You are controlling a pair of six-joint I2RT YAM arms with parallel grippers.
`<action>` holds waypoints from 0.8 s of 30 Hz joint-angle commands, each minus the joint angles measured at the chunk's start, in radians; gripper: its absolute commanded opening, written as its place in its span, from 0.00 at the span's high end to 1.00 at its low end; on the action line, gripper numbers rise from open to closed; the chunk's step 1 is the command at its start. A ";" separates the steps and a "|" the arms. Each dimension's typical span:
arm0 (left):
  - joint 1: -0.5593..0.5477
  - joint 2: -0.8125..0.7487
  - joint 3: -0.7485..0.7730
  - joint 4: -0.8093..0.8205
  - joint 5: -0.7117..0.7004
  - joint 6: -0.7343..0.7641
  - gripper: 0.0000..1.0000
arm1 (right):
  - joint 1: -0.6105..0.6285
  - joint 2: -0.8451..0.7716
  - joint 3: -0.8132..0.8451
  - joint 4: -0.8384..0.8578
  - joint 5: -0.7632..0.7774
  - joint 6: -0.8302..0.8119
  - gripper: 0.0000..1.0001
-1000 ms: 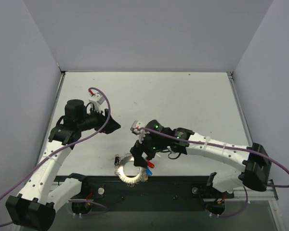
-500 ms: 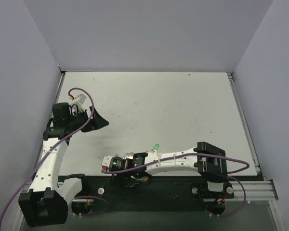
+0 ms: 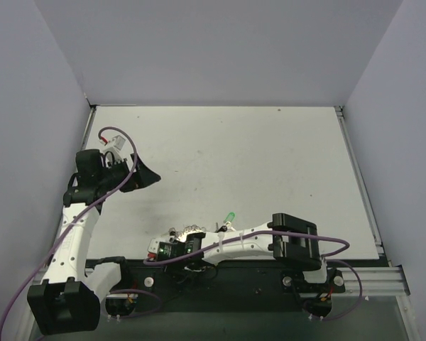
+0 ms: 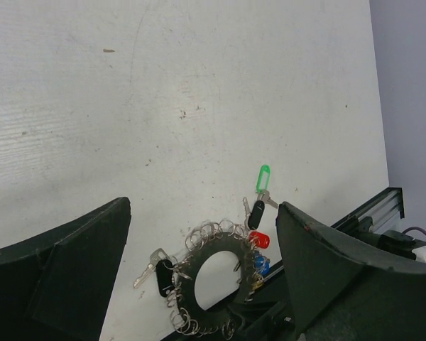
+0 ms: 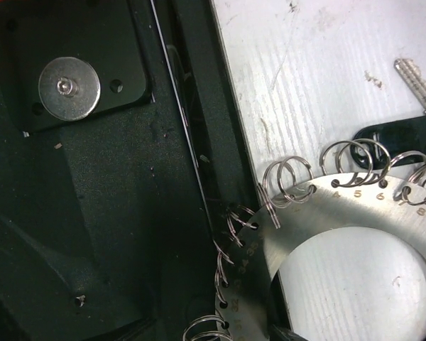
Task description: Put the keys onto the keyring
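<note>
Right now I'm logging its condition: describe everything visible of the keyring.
The keyring is a flat, silvery metal annulus with an open centre. Numbered holes along its rim carry small split rings. It lies flat at the table's near edge, partly over the black base rail, with coloured keys at its rim.

Keyring (image 5: pixel 355 206): brushed silvery metal, thin wire loops, dull sheen. Keys (image 4: pixel 260 240): glossy coloured plastic heads, metal blades. Table (image 4: pixel 163 85): white, matt, grainy, scuffed. Base (image 5: pixel 92 213): matt black, dusty. Washer (image 5: pixel 69 86): shiny metal.
</note>
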 commanded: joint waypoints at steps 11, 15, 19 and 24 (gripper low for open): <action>0.022 0.014 0.057 0.067 0.016 -0.009 0.07 | -0.044 0.039 0.021 -0.053 0.188 -0.034 0.55; 0.022 0.017 0.057 0.055 0.011 0.006 0.07 | -0.124 0.022 0.005 -0.013 0.145 -0.080 0.80; 0.025 0.019 0.054 0.061 0.008 0.011 0.07 | -0.187 0.008 0.006 0.016 0.154 -0.132 0.80; 0.027 0.024 0.046 0.066 -0.001 0.014 0.07 | -0.230 0.008 0.044 0.033 0.194 -0.142 0.73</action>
